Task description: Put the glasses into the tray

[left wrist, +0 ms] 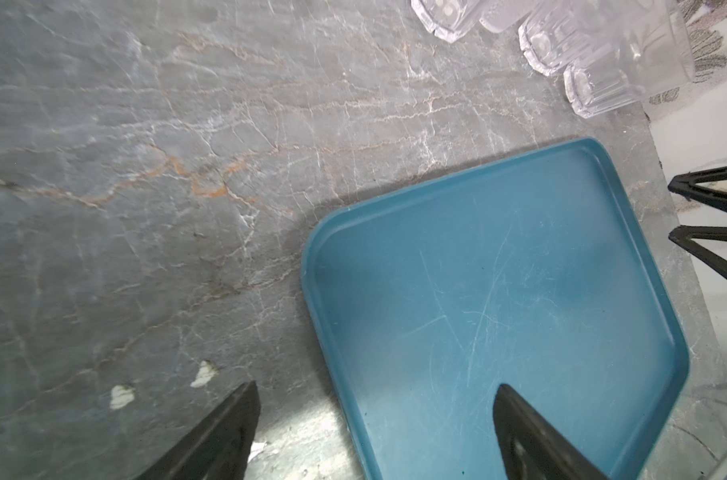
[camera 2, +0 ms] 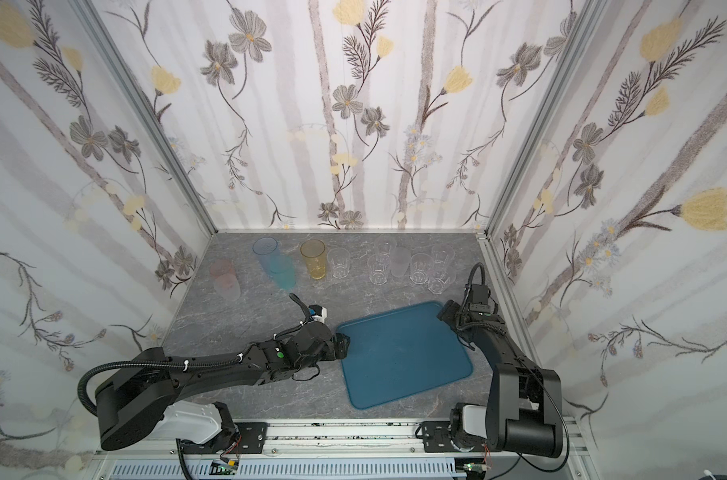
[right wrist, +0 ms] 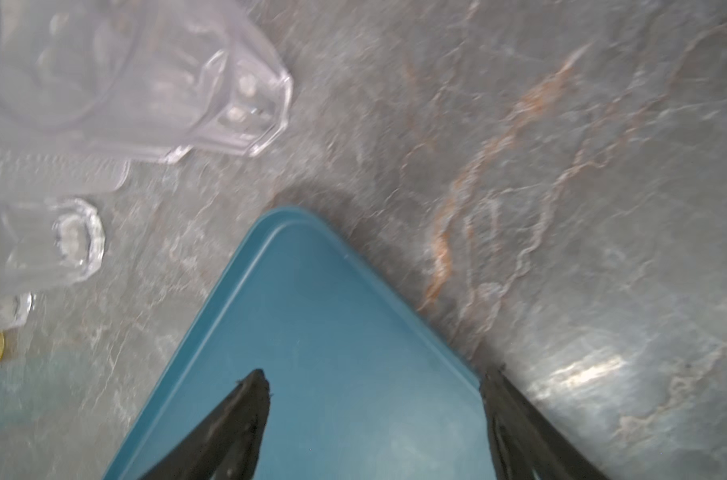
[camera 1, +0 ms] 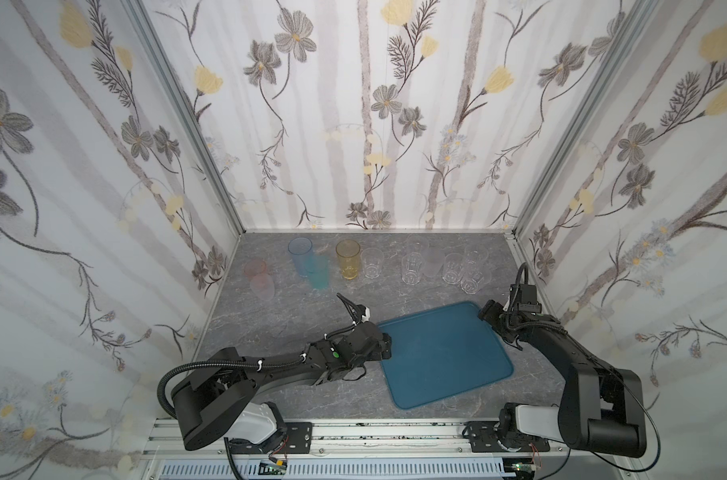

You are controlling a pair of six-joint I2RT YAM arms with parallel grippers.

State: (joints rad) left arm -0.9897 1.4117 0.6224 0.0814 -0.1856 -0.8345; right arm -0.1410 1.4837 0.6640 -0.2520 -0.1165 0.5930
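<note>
**Tray flanked on two sides, glasses lined along the far edge**

Flat on the right half of the worktop, turned askew: the tray, teal-blue plastic, rectangular, with rounded corners and a low rim. Fine pale scratches across its floor in the left wrist view. Worktop grey and stone-look, veined white and rust.

At the tray's left edge, close to the far-left corner: left end effector. Black tapered fingers spread wide, one over the worktop, one over the tray floor, pinching nothing.

At the far-right corner: right end effector. Spread too, one finger above the tray floor, the other out at the rim, gripping nothing.

And the glasses, all upright on the bare worktop along the far edge, apart from the tray. From the far-left corner:
- pink tumbler, with a frosted tumbler just in front
- light blue tumbler and teal tumbler, overlapping in both top views
- amber-yellow tumbler
- clear faceted tumblers, ribbed walls and thick many-sided bases, with a second frosted tumbler among them
</note>
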